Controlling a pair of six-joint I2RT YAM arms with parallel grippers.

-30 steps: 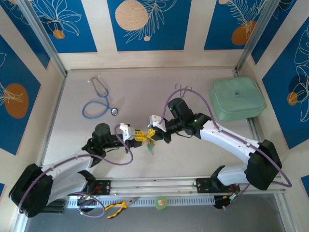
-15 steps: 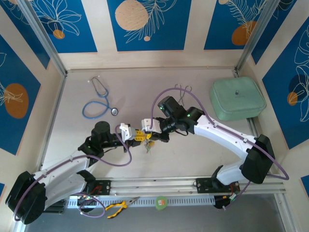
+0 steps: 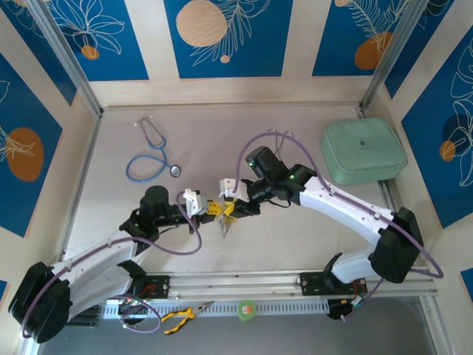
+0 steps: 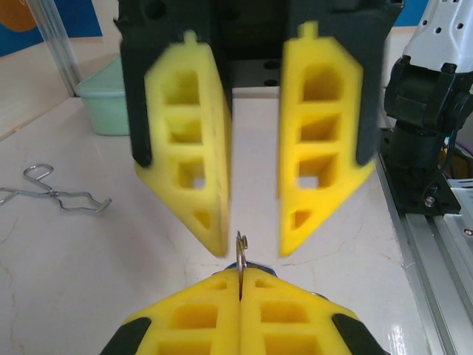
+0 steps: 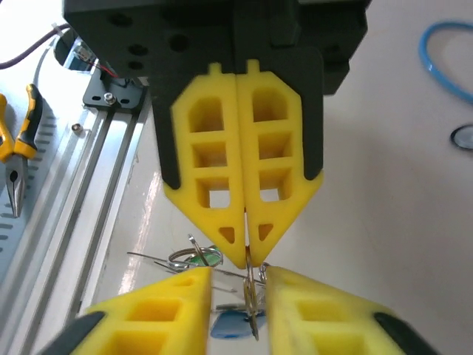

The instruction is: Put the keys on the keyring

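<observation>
Two white robot arms meet over the middle of a pale worktop (image 3: pixel 222 140), seen from above. The L tool (image 4: pixel 240 282) has its yellow pads pressed flat together, pinching the thin edge of a silvery metal keyring (image 4: pixel 240 255). The R tool (image 5: pixel 238 274) faces it tip to tip w/ its yellow pads apart: partly open and gripping nothing.

In the R wrist view the pinched metal runs through the gap between the R pads. Beside it sits the blue plastic head of a small key (image 5: pixel 230 324). Whether that key is threaded on the keyring can't be told. A green tab (image 5: pixel 201 258) and thin wire loops lie just behind.

Elsewhere on the worktop are a blue-tubed stethoscope (image 3: pixel 175 170) at back L, thin metal forceps (image 4: pixel 59 198) at the back and a mint-green zip case (image 3: pixel 363 150) at back R — all well apart from the tools. Yellow-handled pliers (image 5: pixel 15 155) lie by the rail at the near edge.
</observation>
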